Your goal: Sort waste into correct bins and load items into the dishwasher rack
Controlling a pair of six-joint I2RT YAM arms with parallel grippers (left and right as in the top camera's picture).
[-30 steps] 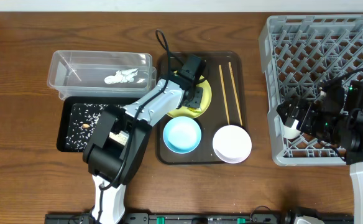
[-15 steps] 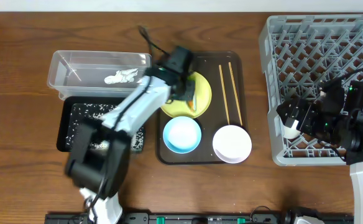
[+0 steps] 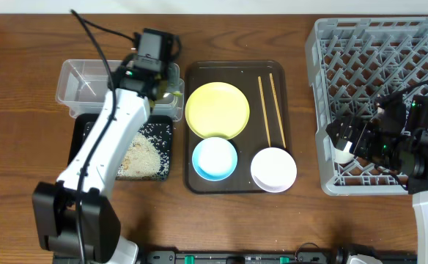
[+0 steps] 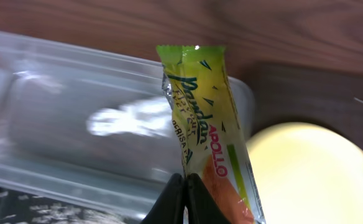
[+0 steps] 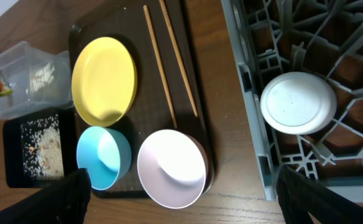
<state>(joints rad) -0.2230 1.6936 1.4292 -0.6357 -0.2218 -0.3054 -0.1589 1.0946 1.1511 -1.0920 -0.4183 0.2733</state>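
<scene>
Rice (image 3: 142, 150) is binned and the cup (image 5: 298, 102) racked — right tool (image 5: 183, 183) spread, left tool (image 4: 184, 186) clamped on the wrapper (image 4: 200, 118); plate (image 3: 216, 110), blue bowl (image 3: 215, 158), white bowl (image 3: 273, 169), chopsticks (image 3: 262, 110) unloaded.

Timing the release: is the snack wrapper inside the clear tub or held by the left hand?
Held, not inside. The left hand pinches the snack wrapper by one end over the clear tub.
</scene>
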